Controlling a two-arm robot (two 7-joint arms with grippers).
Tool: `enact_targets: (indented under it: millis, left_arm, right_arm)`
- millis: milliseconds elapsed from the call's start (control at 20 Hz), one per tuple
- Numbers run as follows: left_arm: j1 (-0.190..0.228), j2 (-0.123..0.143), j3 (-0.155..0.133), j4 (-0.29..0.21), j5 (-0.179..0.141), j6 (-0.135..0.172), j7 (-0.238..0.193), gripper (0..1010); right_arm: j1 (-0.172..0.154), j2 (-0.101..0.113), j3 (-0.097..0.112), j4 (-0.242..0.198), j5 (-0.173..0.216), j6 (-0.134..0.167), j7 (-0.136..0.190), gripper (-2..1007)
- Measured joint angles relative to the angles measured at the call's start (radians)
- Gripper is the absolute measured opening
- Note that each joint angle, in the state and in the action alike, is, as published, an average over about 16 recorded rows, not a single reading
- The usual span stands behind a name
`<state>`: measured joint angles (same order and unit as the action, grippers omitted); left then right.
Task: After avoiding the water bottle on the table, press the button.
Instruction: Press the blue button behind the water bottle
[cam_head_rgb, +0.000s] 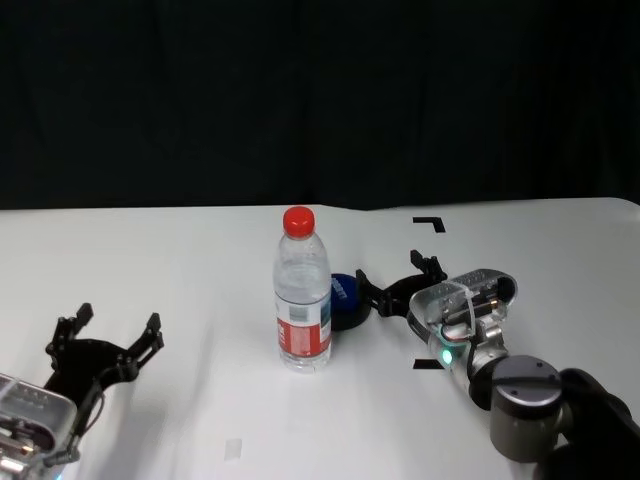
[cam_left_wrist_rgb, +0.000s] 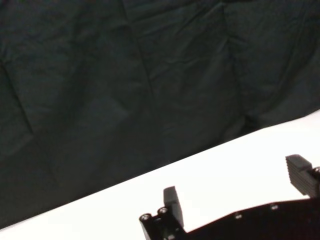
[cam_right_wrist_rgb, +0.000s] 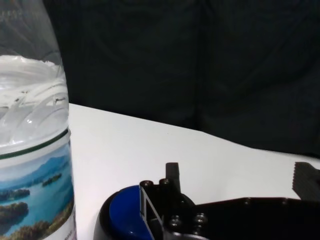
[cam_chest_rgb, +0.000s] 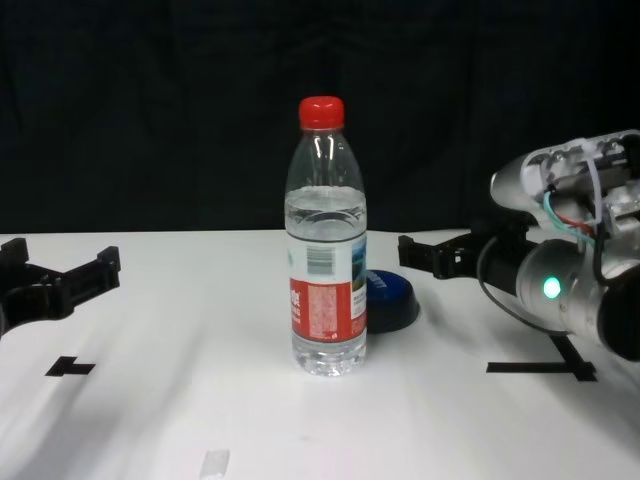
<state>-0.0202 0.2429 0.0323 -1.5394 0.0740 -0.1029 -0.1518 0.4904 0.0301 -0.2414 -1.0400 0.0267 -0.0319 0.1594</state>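
Note:
The water bottle (cam_head_rgb: 303, 300), clear with a red cap and a red, white and blue label, stands upright mid-table; it also shows in the chest view (cam_chest_rgb: 327, 250) and the right wrist view (cam_right_wrist_rgb: 32, 150). The dark blue button (cam_head_rgb: 347, 290) sits just behind and to the right of the bottle, partly hidden by it, and shows in the chest view (cam_chest_rgb: 390, 298) and the right wrist view (cam_right_wrist_rgb: 122, 215). My right gripper (cam_head_rgb: 395, 278) is open and empty, close to the button's right side, one fingertip beside the dome. My left gripper (cam_head_rgb: 118, 322) is open and empty, parked near the front left.
The white table (cam_head_rgb: 180, 260) carries black tape marks: a corner (cam_head_rgb: 430, 222) at the back right and crosses near the front (cam_chest_rgb: 70, 366) (cam_chest_rgb: 545, 368). A dark curtain stands behind the table's far edge.

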Motion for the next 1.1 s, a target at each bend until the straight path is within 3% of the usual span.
enact_targets:
  millis: [1100]
  left_arm:
    - [0.000, 0.000, 0.000, 0.000, 0.000, 0.000, 0.000, 1010]
  right_arm:
    - [0.108, -0.026, -0.006, 0.174, -0.018, -0.058, 0.018, 1002]
